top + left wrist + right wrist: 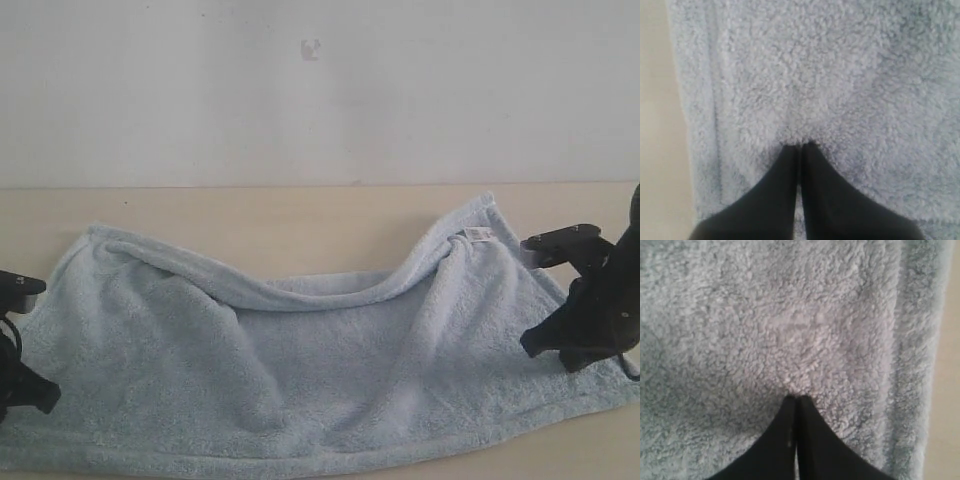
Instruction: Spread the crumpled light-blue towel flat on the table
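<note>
Across the wide pale table point(300, 215) the towel point(330, 390) lies mostly opened out, reaching nearly from my left claw to my right, with its near hem along the table's front. Its far edge is not flat. It sags toward the middle in a rolled fold point(320, 297), and ridges climb to both far corners.

My left claw point(800, 146) is pressed together, tips sunk into the pile just inside the left hem. My right claw point(796, 398) sits the same way near the right hem. Whether either has cloth nipped between its tips I cannot tell.

I judge the cloth light, limp and thick, grippy rather than slippery, with nothing to break. It will likely drag and bunch instead of sliding. The best hold looks like the far hem close to the corners, one of them by the small white tag point(478, 234).
</note>
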{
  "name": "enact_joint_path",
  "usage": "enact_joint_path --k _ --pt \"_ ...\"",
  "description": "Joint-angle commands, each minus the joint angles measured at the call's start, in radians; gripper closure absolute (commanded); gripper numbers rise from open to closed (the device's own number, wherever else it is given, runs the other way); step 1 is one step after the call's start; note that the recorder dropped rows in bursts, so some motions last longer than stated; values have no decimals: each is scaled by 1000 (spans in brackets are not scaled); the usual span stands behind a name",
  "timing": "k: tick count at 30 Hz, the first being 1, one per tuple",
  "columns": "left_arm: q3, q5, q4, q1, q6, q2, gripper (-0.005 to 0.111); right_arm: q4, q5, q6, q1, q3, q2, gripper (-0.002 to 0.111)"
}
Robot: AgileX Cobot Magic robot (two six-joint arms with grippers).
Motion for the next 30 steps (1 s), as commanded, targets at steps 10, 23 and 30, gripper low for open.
enact_joint_path --k 10,23,30 --pt "64 352 -98 -4 88 9 103 -255 113 292 0 233 14 108" --pt "104 247 10 -4 -44 -356 103 -235 35 351 2 327 -449 108" --pt "104 165 11 -4 -46 -463 103 -217 -35 351 2 327 -551 108"
